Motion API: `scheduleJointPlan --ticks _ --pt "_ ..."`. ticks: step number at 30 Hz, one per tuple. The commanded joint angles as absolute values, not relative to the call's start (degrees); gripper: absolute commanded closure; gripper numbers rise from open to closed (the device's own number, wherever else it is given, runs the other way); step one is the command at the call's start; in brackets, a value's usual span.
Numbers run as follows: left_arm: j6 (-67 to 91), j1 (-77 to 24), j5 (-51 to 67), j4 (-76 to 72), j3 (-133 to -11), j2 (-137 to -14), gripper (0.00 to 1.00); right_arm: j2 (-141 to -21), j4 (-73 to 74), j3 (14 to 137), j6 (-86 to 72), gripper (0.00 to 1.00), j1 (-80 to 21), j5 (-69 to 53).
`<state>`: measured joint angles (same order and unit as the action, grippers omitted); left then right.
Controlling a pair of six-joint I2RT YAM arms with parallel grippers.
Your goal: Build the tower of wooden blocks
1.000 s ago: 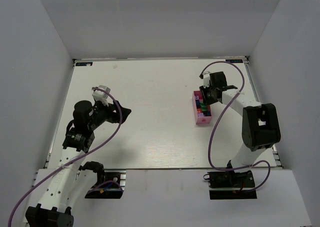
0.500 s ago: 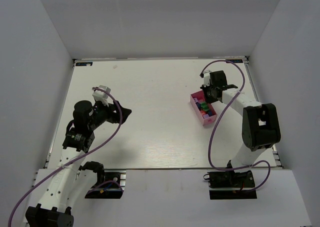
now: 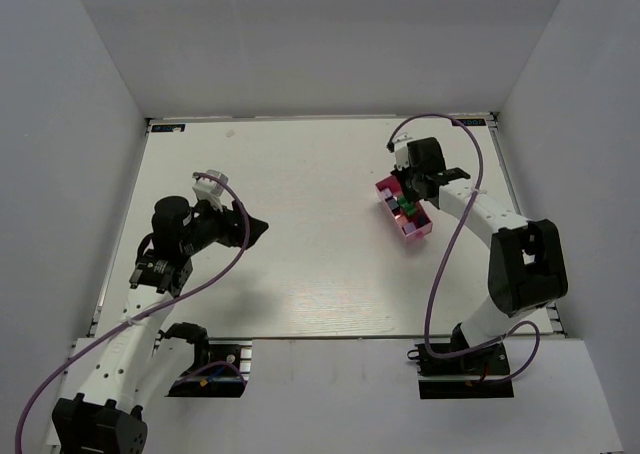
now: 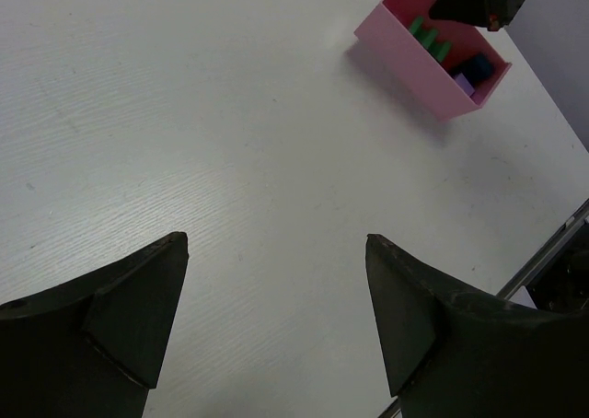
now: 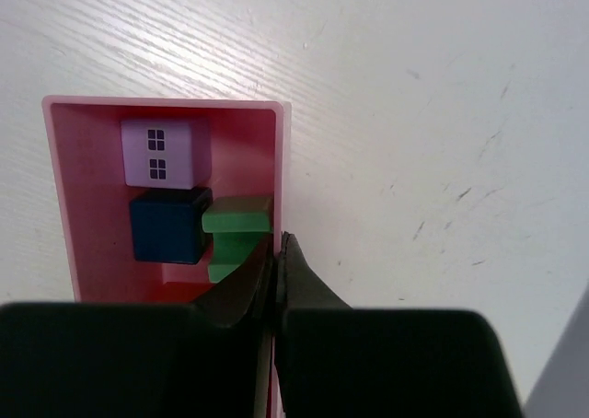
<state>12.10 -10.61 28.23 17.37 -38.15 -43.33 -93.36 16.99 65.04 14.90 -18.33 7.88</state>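
Note:
The small painted blocks lie loose inside a pink tray (image 3: 416, 227) at the right of the table. The right wrist view shows a purple block with windows (image 5: 156, 151), a dark blue block (image 5: 167, 223) and green pieces (image 5: 235, 220) in the tray (image 5: 166, 102). My right gripper (image 5: 279, 243) is shut on the tray's side wall, one finger inside and one outside; it also shows from above (image 3: 407, 196). The tray stands skewed. My left gripper (image 3: 255, 229) is open and empty over bare table at the left. In its wrist view (image 4: 274, 243) the tray (image 4: 405, 54) is far off.
The white table (image 3: 300, 174) is walled by grey panels on three sides. A raised rail runs along the table's right edge (image 3: 510, 174). Purple cables loop off both arms.
My right gripper has swung the pink tray from straight to skewed and pulled it a little to the left. My left gripper has shifted slightly to the right.

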Motion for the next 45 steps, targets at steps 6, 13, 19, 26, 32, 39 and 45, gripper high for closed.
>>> scheduleJointPlan --ticks 6,13,19,26,32,39,45 --pt "12.4 -10.7 30.0 15.7 -38.9 -44.3 0.12 -87.5 10.6 67.3 21.5 1.00 -23.7 19.2" --pt "12.4 -10.7 29.4 16.3 -38.9 -45.4 0.12 -88.4 2.2 62.3 30.2 1.00 -29.6 30.2" --pt "12.4 -10.7 28.9 16.3 -38.9 -45.4 0.12 -91.6 -8.3 59.0 36.4 1.00 -34.1 38.3" --pt "12.4 -10.7 28.4 16.8 -38.9 -45.4 0.12 -96.1 -19.5 55.4 44.7 1.00 -38.1 47.1" --pt "12.4 -10.7 27.9 16.8 -38.9 -44.8 0.12 -100.5 -35.5 52.2 53.9 1.00 -40.3 52.7" --pt "12.4 -10.7 27.3 16.8 -38.9 -44.3 0.12 -105.3 -52.0 47.9 64.1 1.00 -42.3 55.5" --pt "11.9 -10.7 27.3 17.3 -39.5 -44.3 0.12 -110.5 -63.3 45.6 72.9 1.00 -44.0 57.7"
